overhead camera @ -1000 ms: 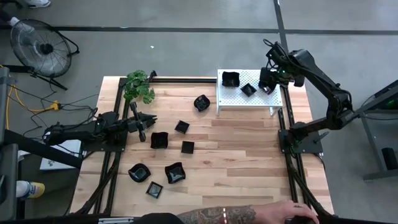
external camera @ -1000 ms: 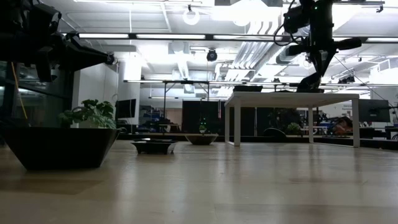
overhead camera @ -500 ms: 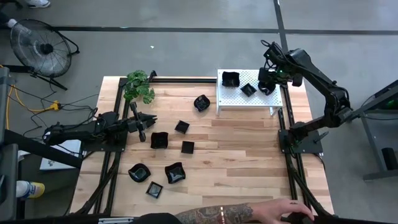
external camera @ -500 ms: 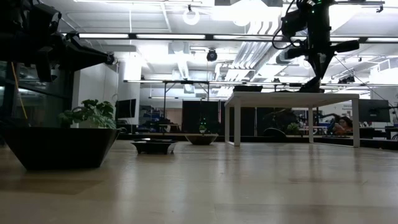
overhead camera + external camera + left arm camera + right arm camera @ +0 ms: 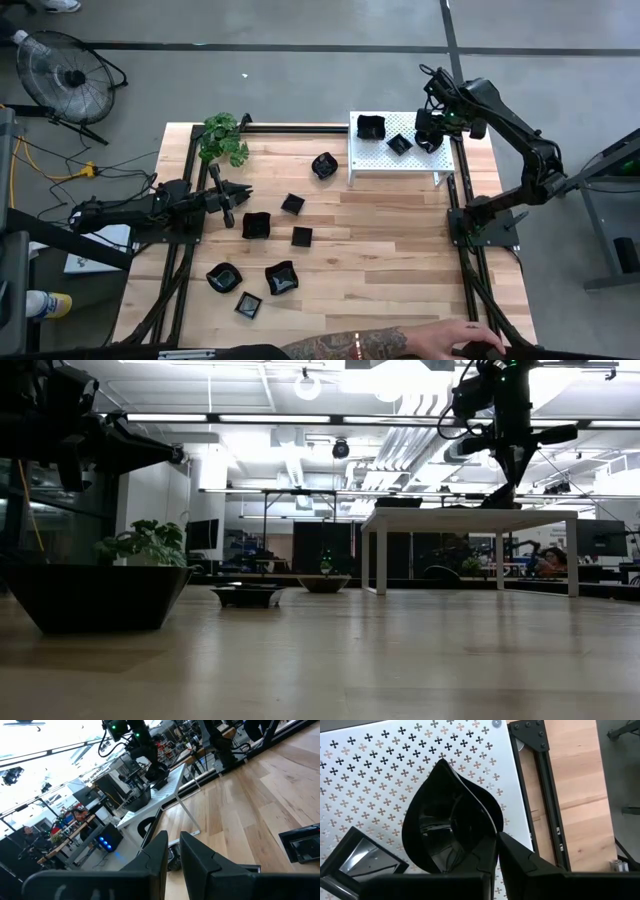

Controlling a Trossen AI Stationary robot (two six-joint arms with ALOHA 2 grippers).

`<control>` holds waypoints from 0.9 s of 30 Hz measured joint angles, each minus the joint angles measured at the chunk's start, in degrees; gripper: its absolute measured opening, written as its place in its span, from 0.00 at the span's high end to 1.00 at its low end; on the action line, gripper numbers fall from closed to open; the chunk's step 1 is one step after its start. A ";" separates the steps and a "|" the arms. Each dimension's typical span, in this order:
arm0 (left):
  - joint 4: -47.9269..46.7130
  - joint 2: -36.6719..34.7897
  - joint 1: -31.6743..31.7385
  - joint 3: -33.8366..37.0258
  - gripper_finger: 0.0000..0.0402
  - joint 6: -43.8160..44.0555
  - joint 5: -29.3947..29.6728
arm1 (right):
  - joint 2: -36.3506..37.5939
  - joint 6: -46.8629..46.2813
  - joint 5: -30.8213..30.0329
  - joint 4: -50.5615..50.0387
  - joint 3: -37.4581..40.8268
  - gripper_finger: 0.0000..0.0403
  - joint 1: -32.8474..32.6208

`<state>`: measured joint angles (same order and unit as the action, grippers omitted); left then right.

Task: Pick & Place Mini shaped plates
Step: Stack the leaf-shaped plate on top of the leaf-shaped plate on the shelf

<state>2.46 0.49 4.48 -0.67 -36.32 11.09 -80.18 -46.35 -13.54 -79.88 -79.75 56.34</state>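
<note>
A leaf-shaped plate (image 5: 451,822) sits pinched in the right gripper's (image 5: 430,140) fingers over the white rack (image 5: 400,160), upper right; left gripper (image 5: 228,200) fingers nearly clenched, empty.

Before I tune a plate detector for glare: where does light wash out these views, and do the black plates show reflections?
Low view: bright ceiling lights blow out overhead, and the big near dish is a dark silhouette. Left wrist view: the sky-bright area is overexposed. Right wrist view: the leaf-shaped plate, pinched in the right gripper, shows glossy streaks over the white rack. High view: even light.
</note>
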 joint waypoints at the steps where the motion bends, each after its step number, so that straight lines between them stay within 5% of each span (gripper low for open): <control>1: 0.00 0.00 0.00 0.00 0.89 0.00 0.02 | 0.00 0.02 0.02 0.00 0.00 0.96 0.00; 21: 0.00 -0.02 0.01 0.00 0.89 0.00 0.02 | 0.00 1.79 2.57 -0.13 0.00 0.96 0.00; 27: 0.00 -0.01 0.01 0.00 0.89 0.00 0.01 | 0.00 1.58 2.11 -0.10 0.00 0.83 0.00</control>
<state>2.46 0.48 4.49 -0.67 -36.32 11.10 -80.18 -44.77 -11.43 -79.98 -79.75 56.34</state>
